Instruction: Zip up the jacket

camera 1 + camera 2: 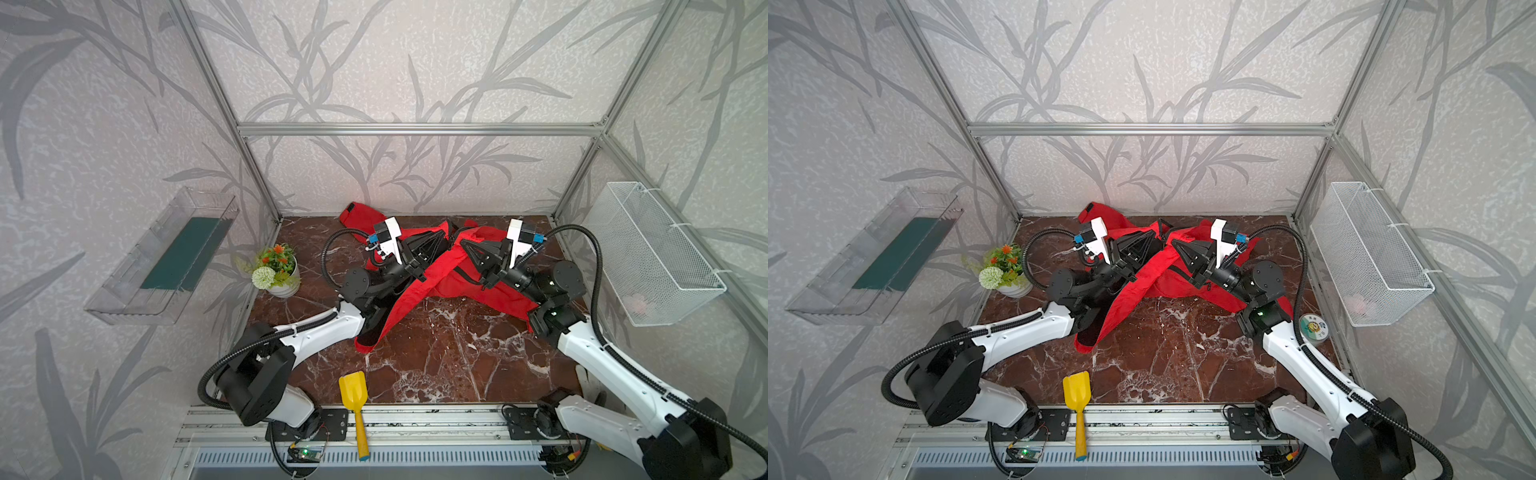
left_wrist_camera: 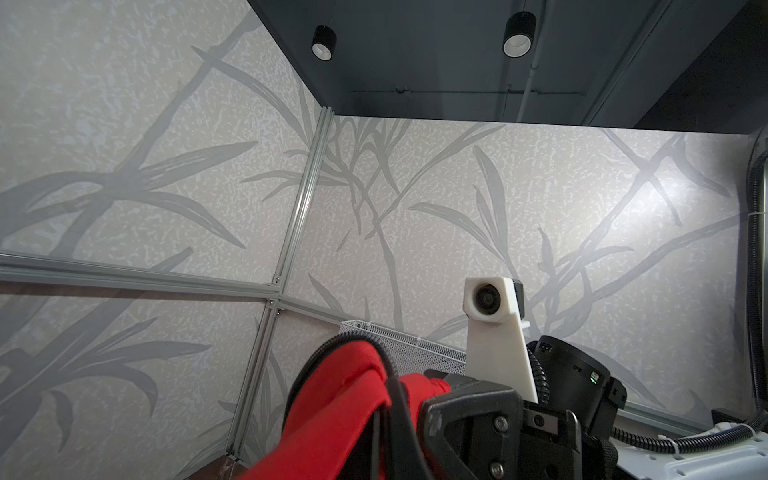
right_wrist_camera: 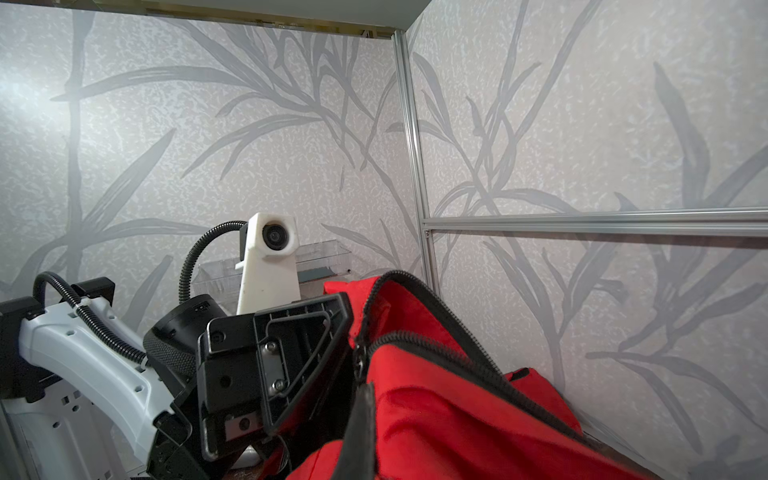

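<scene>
A large bright red fabric jacket [image 1: 440, 280] [image 1: 1142, 276] with black zipper edging lies crumpled across the far half of the dark red, white-veined marble tabletop [image 1: 436, 361]. One sleeve reaches toward the far left corner. Another part runs under the right arm, and a long flap trails toward the middle beside the left arm.

The black left fingers [image 1: 432, 245] [image 1: 1138, 245] and the black right fingers [image 1: 478, 251] [image 1: 1187, 253] point at each other over the middle of the garment, tips near one another. In both top views the red fabric rises in a peak to meet each pair. Both pairs are pressed together, and each seems to pinch a fold of the jacket, though the exact contact is hidden by cloth.

In the right wrist view the left fingers [image 3: 299, 332] sit just beside a raised red fold [image 3: 436, 415], and two rows of black zipper teeth [image 3: 432, 309] stand apart, unjoined. In the left wrist view red fabric [image 2: 332, 399] bunches against the right fingers [image 2: 469, 415].

A yellow plastic scoop [image 1: 353, 392] lies at the near edge, well apart from the jacket.
</scene>
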Robot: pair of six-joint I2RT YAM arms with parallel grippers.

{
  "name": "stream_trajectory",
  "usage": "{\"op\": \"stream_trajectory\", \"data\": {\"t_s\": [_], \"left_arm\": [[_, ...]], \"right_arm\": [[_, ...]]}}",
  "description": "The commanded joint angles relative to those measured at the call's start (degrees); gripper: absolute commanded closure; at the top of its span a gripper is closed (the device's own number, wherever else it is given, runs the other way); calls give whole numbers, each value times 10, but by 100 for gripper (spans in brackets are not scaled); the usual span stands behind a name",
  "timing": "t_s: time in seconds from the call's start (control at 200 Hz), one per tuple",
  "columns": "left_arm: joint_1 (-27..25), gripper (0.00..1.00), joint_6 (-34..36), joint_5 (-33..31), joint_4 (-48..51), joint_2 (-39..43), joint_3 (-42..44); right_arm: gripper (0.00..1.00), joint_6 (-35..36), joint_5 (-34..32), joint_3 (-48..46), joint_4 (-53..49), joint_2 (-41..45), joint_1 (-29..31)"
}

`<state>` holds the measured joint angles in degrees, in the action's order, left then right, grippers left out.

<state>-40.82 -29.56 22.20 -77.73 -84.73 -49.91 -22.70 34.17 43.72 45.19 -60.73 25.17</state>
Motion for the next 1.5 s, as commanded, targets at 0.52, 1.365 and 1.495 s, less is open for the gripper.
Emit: {"op": "stream_trajectory", "data": {"t_s": [0.52,1.365,1.495], "left_arm": [[-2,100,-2,12,-35,9,-16],[-2,100,40,7,-34,18,0],[-4,100,60,0,-34,23,4]], "right_arm": [[100,-13,-11,29,61,4,-2],[100,-63,-40,34,93,2,-1],[100,-67,-44,33,91,7,-1]]}}
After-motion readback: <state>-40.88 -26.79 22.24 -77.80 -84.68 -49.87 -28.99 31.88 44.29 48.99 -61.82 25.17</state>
